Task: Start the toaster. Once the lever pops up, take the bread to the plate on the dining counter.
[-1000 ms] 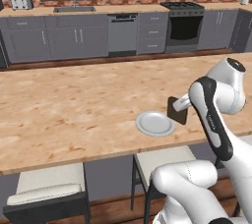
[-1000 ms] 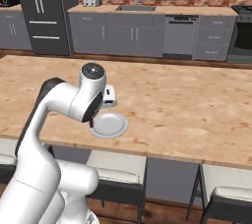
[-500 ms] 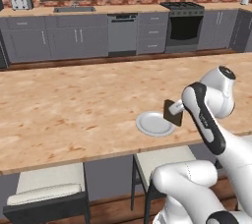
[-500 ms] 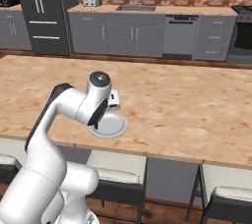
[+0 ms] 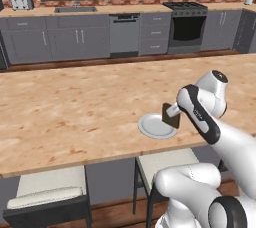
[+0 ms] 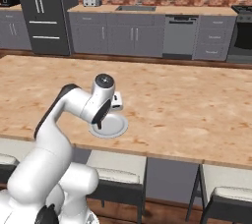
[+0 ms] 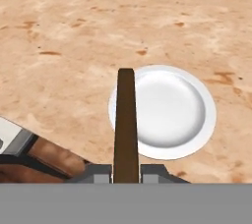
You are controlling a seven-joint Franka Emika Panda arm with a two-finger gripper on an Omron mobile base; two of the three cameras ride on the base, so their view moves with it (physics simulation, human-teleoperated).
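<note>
just bread (image 7: 126,125) over plate (image 7: 189,110) edge

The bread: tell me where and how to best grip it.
Grip the bread across its two broad flat faces, near one edge, coming from above. It stands on edge over the plate, showing a thin profile that fits between the gripper fingers; that is how it is held now.

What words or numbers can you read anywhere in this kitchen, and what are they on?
There are none to read.
The plate, the bread and the dining counter are blank.
The toaster on the far counter is too small to show any marks.
</note>
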